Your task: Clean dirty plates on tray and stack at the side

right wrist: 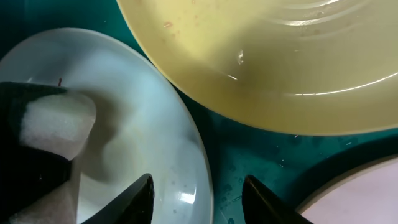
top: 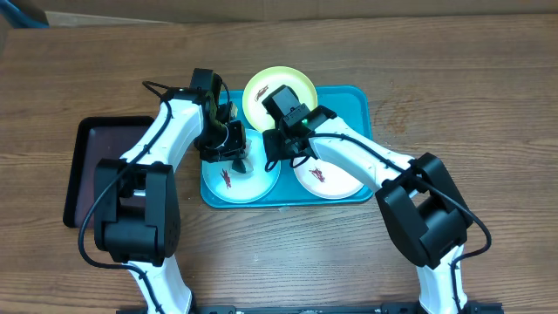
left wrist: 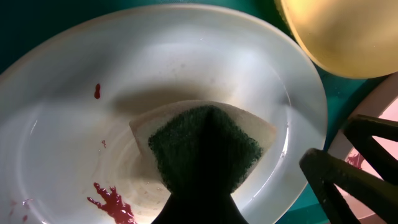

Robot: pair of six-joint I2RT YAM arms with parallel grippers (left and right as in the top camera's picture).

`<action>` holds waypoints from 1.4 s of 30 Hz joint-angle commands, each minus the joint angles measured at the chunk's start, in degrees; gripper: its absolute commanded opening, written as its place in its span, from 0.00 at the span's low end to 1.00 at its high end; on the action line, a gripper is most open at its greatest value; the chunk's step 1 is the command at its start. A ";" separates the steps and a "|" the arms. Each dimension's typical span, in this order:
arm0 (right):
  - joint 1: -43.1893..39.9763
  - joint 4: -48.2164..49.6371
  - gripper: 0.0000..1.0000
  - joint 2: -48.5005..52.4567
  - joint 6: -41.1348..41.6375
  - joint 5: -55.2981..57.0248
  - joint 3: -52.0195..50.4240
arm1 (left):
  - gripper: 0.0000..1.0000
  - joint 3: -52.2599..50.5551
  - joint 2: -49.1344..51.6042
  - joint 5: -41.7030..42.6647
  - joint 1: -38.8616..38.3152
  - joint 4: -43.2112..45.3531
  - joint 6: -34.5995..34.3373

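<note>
Wooden bench carries the tray, and we judge this the scrubbing step: our left hand, clamped on a sponge, holds it on the mint-blue plate below and should next drag it over the red smear alongside; our right hand hangs nearby, fingers apart.

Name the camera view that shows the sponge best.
Left wrist: the sponge fills mid-frame, green scrub face and pale backing clear, over the mint plate. Right wrist catches only a pale corner at its left edge. Overhead, the left tool mostly hides it.
</note>
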 commanded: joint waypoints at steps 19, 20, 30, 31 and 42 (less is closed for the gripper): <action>0.02 2.40 0.15 2.36 -0.24 0.55 -3.56 | 0.04 -0.85 -0.28 0.28 0.15 -0.42 -0.61; 0.02 2.54 0.14 2.36 -0.22 0.55 -3.56 | 0.04 -1.29 -0.28 0.28 0.15 -0.28 -0.59; 0.00 2.58 0.04 2.36 0.00 0.55 -3.54 | 0.04 -5.33 -0.28 1.66 -1.27 2.58 -1.22; 0.00 2.60 0.04 2.36 0.00 0.55 -3.54 | 0.04 -5.62 -0.28 1.97 -1.60 3.37 -1.27; -0.11 2.58 0.04 2.36 1.92 0.55 -3.50 | 0.04 -7.76 -0.28 -3.91 -2.75 9.88 -4.98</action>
